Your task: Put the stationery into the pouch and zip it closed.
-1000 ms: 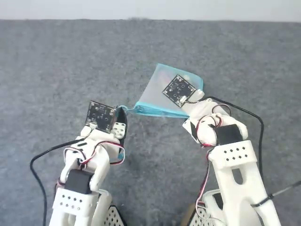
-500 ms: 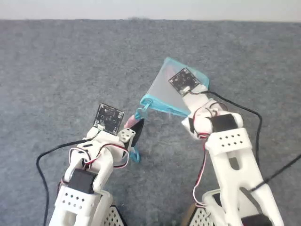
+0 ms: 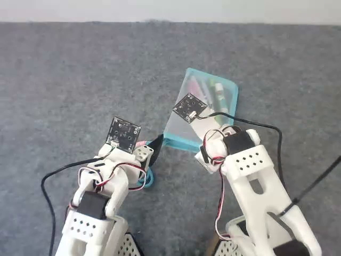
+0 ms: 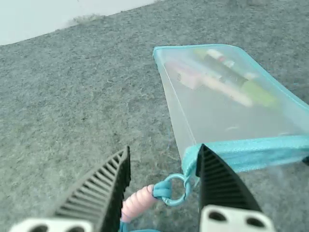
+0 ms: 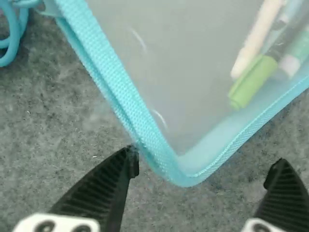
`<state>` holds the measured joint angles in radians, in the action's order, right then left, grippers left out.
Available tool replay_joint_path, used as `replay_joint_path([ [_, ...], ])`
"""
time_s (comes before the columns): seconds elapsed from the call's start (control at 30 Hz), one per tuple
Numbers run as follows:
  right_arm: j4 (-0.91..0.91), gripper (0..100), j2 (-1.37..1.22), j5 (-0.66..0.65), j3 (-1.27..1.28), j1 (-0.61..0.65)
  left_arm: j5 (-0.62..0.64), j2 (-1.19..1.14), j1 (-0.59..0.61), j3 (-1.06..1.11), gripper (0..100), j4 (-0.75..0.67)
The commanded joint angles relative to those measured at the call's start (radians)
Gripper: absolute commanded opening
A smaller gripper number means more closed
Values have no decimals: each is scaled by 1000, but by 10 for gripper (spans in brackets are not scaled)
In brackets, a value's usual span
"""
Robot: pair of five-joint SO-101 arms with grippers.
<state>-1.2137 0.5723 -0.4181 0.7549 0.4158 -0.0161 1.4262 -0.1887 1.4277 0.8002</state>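
Note:
The clear pouch (image 3: pixel 208 93) with teal edging lies flat on the grey felt, with pens and markers (image 3: pixel 218 96) inside it. Its teal zip edge (image 4: pixel 256 147) faces the arms and looks drawn shut. My left gripper (image 4: pixel 161 179) is open just short of the pouch's near corner, and the zip's teal ring (image 4: pixel 169 189) and pink strap (image 4: pixel 135 205) lie loose between its fingers. My right gripper (image 5: pixel 198 188) is open, straddling another corner of the pouch (image 5: pixel 183 63) without gripping it. A green marker (image 5: pixel 253 79) shows through the plastic.
A teal cord loop (image 3: pixel 148 178) trails from the zip pull beside the left arm's wrist. Grey felt (image 3: pixel 64 80) covers the table, with bare room to the left and behind the pouch. A white wall lies beyond the far edge.
The pouch hung lifted in the right gripper while the left held its pull. The left gripper let go and moved right, the right opened, and the pouch now lies flat.

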Motion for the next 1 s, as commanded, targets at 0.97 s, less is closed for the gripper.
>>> replay_joint_path([
  [0.97, 74, 81, 929, 77, 443, -252, 77, -3, 275, -42, 214, -161],
])
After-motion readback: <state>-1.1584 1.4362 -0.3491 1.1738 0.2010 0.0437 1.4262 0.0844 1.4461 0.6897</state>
